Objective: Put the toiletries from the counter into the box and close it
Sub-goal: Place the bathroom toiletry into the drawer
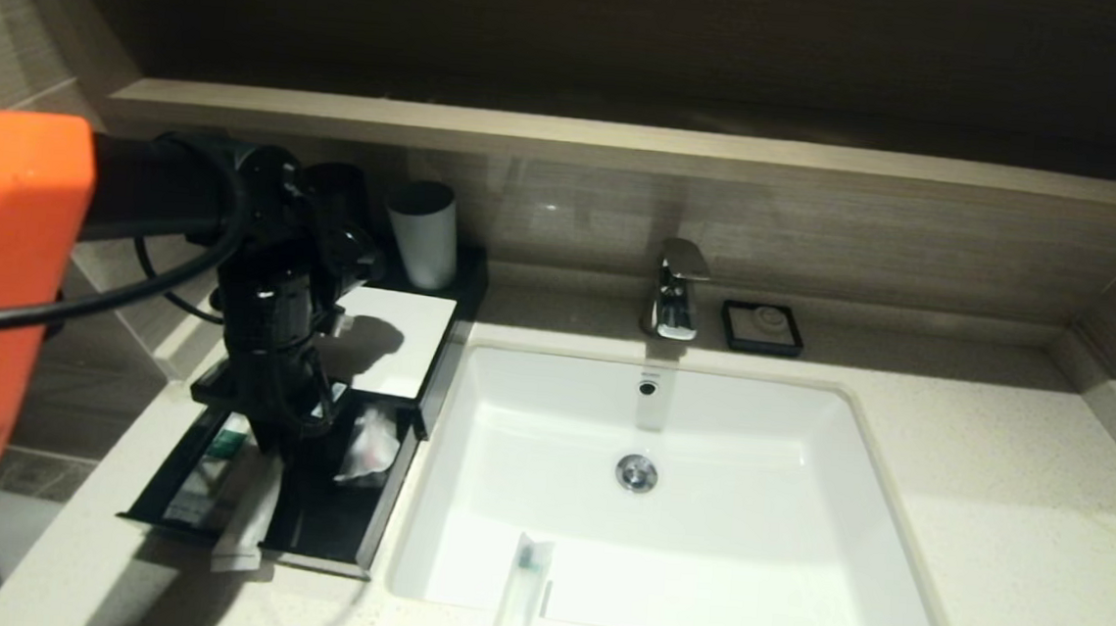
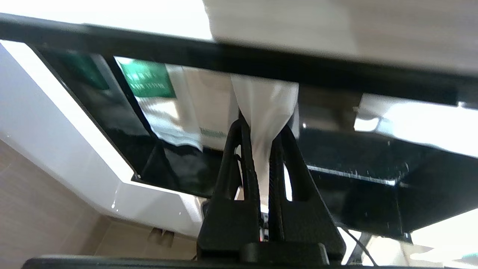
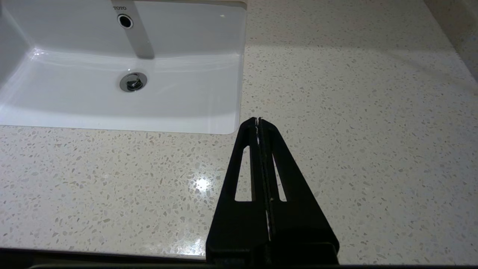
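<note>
Left gripper clamped on packet over box, grip apparently hidden from head view; right gripper together.

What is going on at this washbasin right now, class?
The left gripper has its jaws shut on a slim white packet and holds it over the open drawer of the black box, where other packets already lie. Its far end hangs over the drawer's front edge. Another packet waits on the counter at the basin's front rim. The right gripper is shut, idle above the counter.
</note>
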Controlling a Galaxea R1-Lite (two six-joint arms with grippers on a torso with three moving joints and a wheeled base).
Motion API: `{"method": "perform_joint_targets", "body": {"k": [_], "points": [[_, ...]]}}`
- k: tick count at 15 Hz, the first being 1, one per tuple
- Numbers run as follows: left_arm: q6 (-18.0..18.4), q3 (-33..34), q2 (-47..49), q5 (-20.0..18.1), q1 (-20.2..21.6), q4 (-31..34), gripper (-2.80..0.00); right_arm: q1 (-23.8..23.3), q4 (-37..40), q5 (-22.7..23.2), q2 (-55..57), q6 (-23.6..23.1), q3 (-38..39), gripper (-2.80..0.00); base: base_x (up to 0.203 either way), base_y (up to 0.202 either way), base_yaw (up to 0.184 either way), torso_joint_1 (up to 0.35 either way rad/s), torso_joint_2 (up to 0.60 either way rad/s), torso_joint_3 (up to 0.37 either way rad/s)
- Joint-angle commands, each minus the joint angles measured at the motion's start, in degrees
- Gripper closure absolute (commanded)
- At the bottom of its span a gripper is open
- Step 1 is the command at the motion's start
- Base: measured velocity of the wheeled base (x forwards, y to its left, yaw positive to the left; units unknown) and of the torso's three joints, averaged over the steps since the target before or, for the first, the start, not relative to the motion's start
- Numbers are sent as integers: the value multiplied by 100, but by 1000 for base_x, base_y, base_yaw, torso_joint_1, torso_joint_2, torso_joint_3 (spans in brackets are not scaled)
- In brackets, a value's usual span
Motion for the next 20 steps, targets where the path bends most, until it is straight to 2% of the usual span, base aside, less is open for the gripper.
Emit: {"method": "perform_joint_targets", "body": {"k": [1, 20], "points": [[-3, 1, 19, 29, 11, -63, 0, 1, 0, 0, -4, 4, 1, 0, 0, 0, 0, 0, 0, 0], [24, 1, -78, 48, 19, -221, 0, 9, 0, 0, -4, 2, 1, 0, 0, 0, 0, 0, 0, 0]]}}
